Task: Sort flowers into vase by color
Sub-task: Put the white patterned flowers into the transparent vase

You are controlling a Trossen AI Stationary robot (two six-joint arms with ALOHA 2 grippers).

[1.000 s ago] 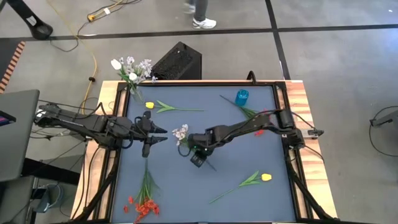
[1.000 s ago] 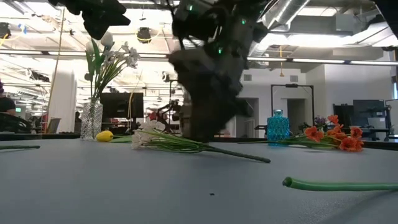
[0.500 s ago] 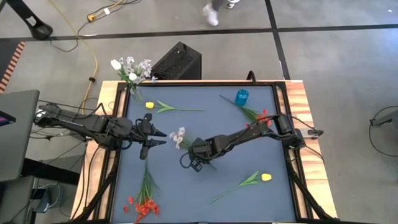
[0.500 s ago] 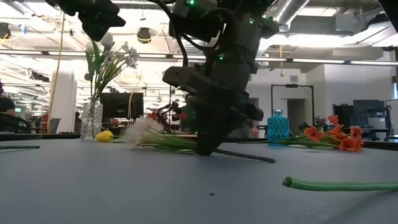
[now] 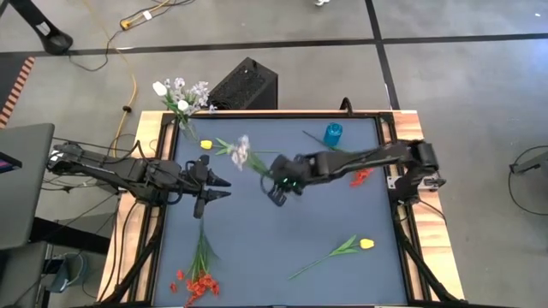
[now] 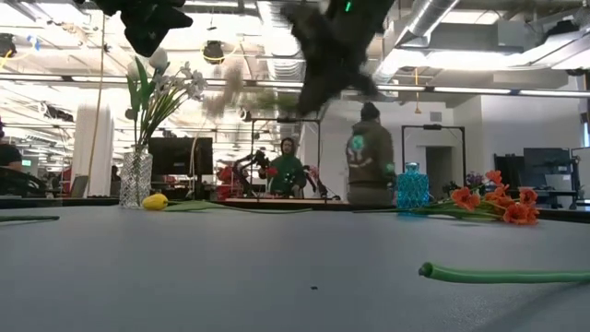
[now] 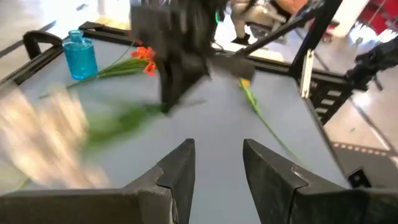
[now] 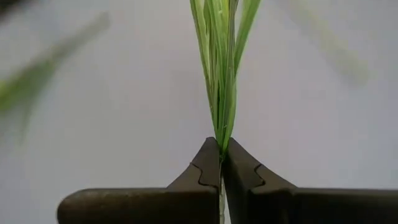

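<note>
Now right gripper (image 8: 220, 163) clamps pale flower (image 5: 241, 151) — aloft; left gripper (image 5: 218, 188) waits.

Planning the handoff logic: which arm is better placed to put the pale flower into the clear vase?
Left. The right gripper is shut on the pale flower, lifted off the table toward the clear vase; the left gripper hovers open, holding nothing.

From overhead we look straight down on the whole table (image 5: 282, 248) and both arms. At tabletop height we look level across it into the room behind. Each wrist camera looks forward, close past its own fingers. We see the blue bottle (image 5: 333, 133) from overhead, from table level (image 6: 412, 188) and from the left wrist (image 7: 80, 55).
</note>
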